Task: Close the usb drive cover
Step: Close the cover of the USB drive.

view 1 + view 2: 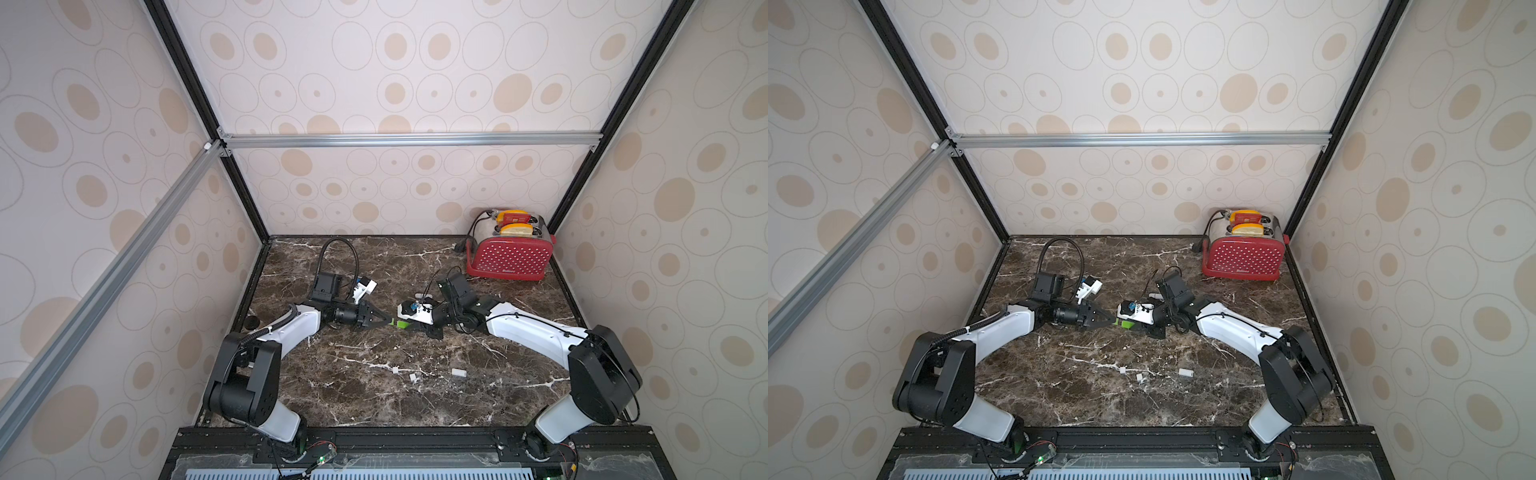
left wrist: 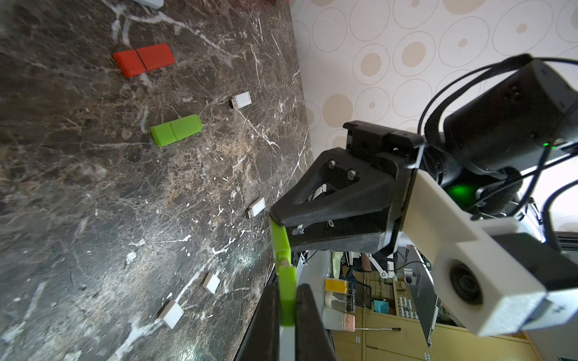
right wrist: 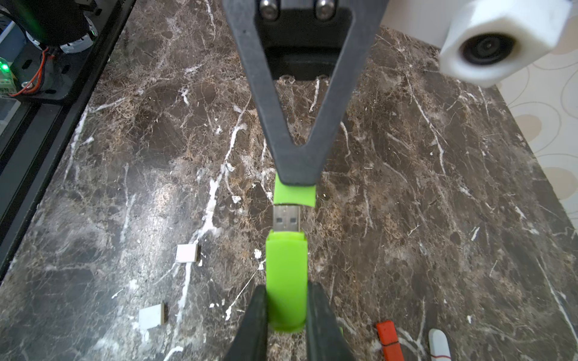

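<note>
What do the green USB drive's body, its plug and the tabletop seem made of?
Drive body: probably plastic, matte, evenly bright green. Plug: metal, silvery with a dull sheen. Tabletop: brown marble look, white veins, glossy reflections; could be laminate.

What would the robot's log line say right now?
left gripper: shut on green cap | right gripper: shut on green drive body | plug: bare, tip at cap mouth | cover: not closed yet
</note>
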Controlling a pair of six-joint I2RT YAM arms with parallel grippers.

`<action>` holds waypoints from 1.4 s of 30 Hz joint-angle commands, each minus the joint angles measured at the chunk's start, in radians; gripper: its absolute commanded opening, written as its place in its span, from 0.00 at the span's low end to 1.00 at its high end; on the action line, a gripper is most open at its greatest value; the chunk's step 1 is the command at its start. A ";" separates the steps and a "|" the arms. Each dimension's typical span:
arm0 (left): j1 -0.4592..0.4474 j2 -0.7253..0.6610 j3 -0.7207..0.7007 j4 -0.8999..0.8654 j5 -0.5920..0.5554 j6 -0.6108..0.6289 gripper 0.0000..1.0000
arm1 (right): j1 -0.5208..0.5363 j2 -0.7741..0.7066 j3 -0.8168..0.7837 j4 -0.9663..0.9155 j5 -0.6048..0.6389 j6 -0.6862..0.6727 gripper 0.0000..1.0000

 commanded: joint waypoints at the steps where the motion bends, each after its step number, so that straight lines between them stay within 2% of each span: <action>1: -0.011 0.016 0.040 -0.027 0.005 0.041 0.00 | 0.012 0.011 0.029 -0.008 -0.017 0.002 0.00; 18: -0.034 0.022 0.042 -0.033 0.015 0.057 0.00 | 0.030 0.027 0.059 -0.019 -0.027 0.015 0.00; 23: -0.034 0.020 0.066 -0.128 0.017 0.151 0.00 | 0.027 0.031 0.068 -0.053 -0.013 -0.001 0.00; 28: -0.034 0.017 0.066 -0.131 0.036 0.163 0.00 | 0.023 0.030 0.071 -0.058 -0.019 0.004 0.00; 32: -0.033 0.022 0.088 -0.201 0.024 0.229 0.00 | 0.015 0.023 0.073 -0.060 -0.020 0.007 0.00; 42: -0.034 0.029 0.093 -0.206 0.017 0.240 0.00 | 0.010 0.021 0.068 -0.060 -0.019 0.013 0.00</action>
